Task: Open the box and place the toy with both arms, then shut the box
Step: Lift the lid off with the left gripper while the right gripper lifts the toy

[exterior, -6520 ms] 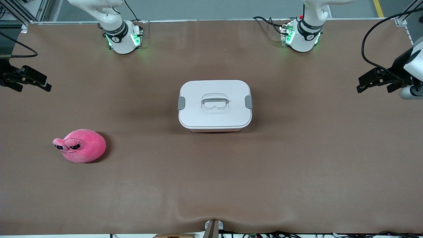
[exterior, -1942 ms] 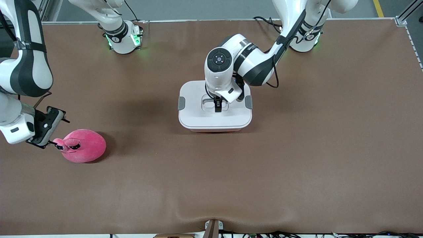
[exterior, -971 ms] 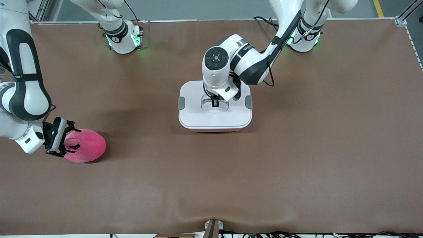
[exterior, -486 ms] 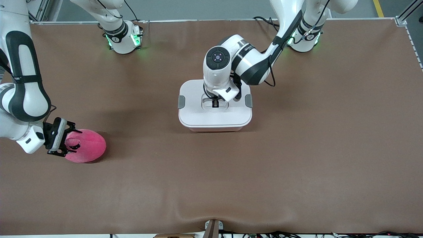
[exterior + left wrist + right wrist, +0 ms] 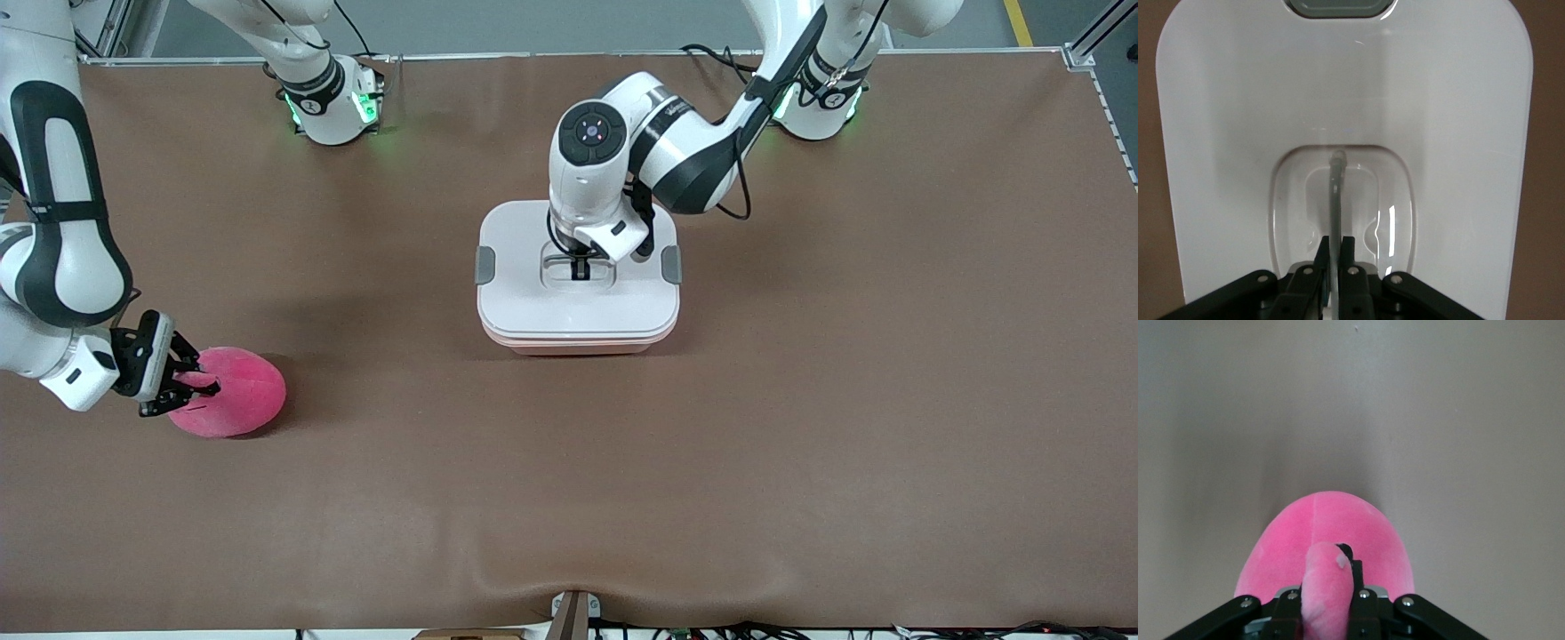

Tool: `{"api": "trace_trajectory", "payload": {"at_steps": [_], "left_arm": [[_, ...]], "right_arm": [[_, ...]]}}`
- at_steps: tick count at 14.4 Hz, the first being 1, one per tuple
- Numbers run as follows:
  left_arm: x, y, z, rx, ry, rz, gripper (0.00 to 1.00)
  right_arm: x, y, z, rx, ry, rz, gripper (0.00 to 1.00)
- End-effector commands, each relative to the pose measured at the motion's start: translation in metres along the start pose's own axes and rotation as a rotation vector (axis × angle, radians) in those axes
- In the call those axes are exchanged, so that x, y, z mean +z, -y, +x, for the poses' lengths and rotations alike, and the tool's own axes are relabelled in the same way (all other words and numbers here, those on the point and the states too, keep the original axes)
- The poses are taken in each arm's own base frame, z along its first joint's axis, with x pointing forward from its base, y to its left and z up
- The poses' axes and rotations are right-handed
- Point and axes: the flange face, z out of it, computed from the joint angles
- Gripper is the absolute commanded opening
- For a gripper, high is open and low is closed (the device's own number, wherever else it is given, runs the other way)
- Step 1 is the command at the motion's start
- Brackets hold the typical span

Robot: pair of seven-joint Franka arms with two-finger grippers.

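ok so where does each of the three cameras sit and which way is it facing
Front view: high across the table, facing both bases; shows both arms, the box, the toy.
Left wrist view: on the left arm, looking down at the lid; left gripper shut on the handle.
Right wrist view: on the right arm, low, facing the toy; right gripper closing on it.
Shared: each wrist's object also shows in the front view.

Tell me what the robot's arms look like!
Both arms are white and rounded, with black bands at the joints. The left arm has a round black cap with a small red light and a black cable. The right arm has a long black oval stripe. Both bases glow green. The fingers are black.
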Motion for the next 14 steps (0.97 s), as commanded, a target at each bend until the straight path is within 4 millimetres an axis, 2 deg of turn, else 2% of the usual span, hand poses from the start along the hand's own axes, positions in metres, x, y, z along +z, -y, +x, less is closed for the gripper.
{"api": "trace_trajectory", "payload": {"at_steps": [1,3,4,6,8,10,11,14], "left_arm": [[-0.017,0.003,0.015,0.002,-0.033,-0.004,0.0],[-0.032,-0.008,0.033,-0.013,-0.059,-0.018,0.0],[-0.038,-0.013,0.043,-0.019,-0.059,-0.017,0.0],[-0.045,-0.01,0.063,0.03,-0.064,-0.013,0.0],[-0.051,-0.014,0.082,0.039,-0.064,-0.014,0.0],[-0.058,-0.02,0.111,0.05,-0.063,-0.015,0.0],[-0.055,-0.017,0.114,0.065,-0.069,-0.009,0.0],[-0.049,-0.025,0.141,0.096,-0.081,0.011,0.0]], "right_arm": [[-0.017,-0.006,0.007,-0.075,-0.012,-0.037,0.0],[-0.032,-0.01,0.018,-0.09,0.0,-0.058,0.0],[-0.036,-0.013,0.03,-0.11,0.005,-0.059,0.0],[-0.044,-0.017,0.059,-0.14,0.028,-0.063,0.0],[-0.056,-0.017,0.08,-0.1,0.074,-0.051,0.0],[-0.068,-0.018,0.13,-0.113,0.139,-0.019,0.0],[-0.071,-0.018,0.154,-0.133,0.175,-0.006,0.0],[-0.083,-0.011,0.209,-0.24,0.234,0.01,0.0]]}}
